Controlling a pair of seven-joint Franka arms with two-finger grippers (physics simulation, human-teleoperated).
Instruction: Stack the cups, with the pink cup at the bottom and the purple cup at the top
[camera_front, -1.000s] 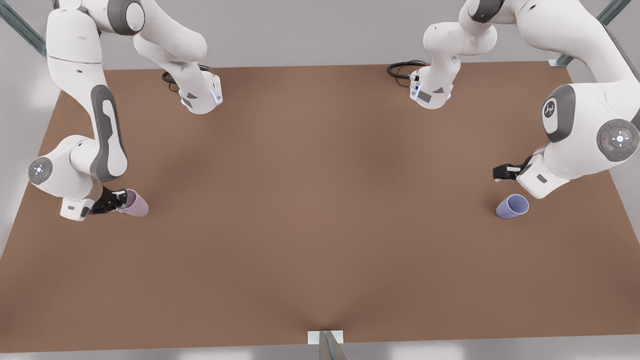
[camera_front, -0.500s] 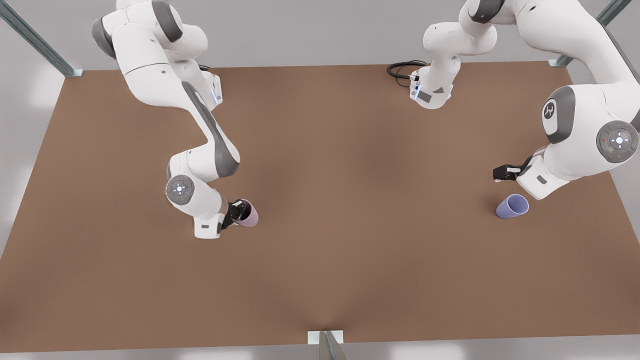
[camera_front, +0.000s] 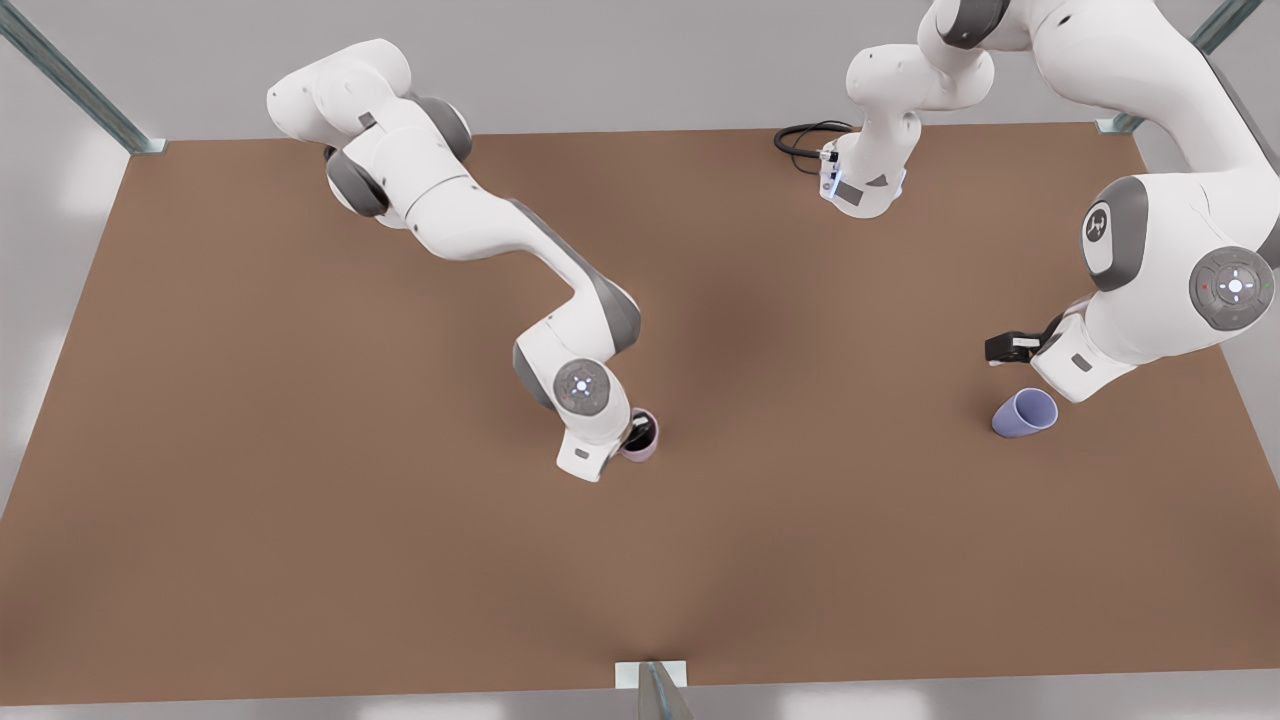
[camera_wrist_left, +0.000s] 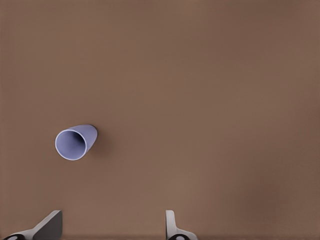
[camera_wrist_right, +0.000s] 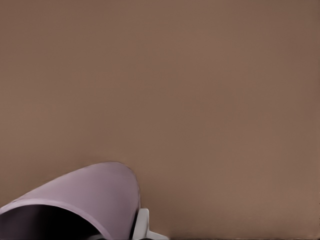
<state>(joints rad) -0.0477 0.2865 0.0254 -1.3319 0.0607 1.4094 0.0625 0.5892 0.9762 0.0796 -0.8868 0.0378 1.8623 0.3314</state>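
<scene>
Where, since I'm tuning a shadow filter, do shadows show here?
Front view: soft dark patch on the table near the pink cup in the right pincer. Left wrist view: faint shadow beside the purple cup, past the open left pincer. Right wrist view: pink cup's inside dark.

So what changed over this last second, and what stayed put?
The right gripper, shut on the pink cup, carried it from the table's edge on the front view's left to near the middle. The purple cup stayed where it stood on the front view's right, and the left gripper waits open beside it, barely shifted.
</scene>
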